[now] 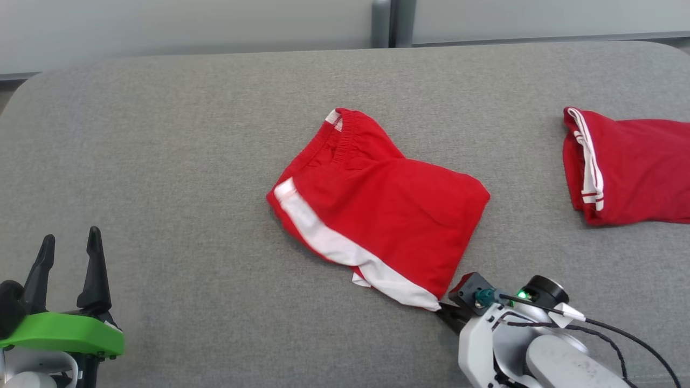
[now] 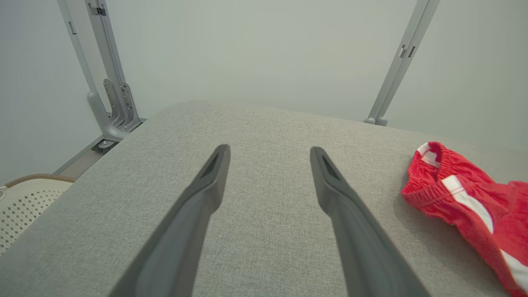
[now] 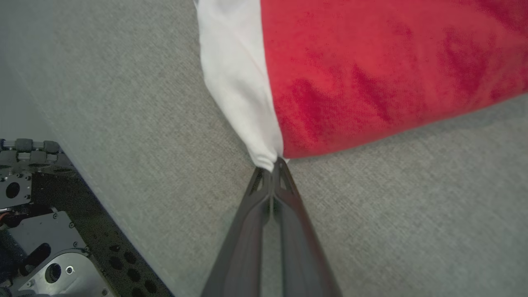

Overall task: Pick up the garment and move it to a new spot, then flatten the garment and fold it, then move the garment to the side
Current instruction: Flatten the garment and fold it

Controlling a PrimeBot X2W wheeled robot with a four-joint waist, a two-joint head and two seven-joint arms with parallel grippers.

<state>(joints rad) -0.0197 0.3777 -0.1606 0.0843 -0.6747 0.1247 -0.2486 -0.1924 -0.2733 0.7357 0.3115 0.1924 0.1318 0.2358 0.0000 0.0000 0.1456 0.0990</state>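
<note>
Lying folded at the middle of the grey fabric-covered bench (image 1: 178,134), the red cloth shorts with a white stripe (image 1: 388,215) seem to need smoothing out. The right gripper (image 3: 274,165) has its jaws pinched on their near striped corner. The left gripper (image 1: 71,237) waits well apart with its jaws wide. Another red striped garment (image 1: 636,167) lies far right.

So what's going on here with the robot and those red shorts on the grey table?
A two-armed robot is working on the red shorts, which lie loosely bunched in the middle of the grey table. The right gripper has its fingers shut on the shorts' near corner, beside the white stripe. The left gripper hovers off to the left with fingers spread, touching nothing. A second red garment lies at the table's right edge.
</note>
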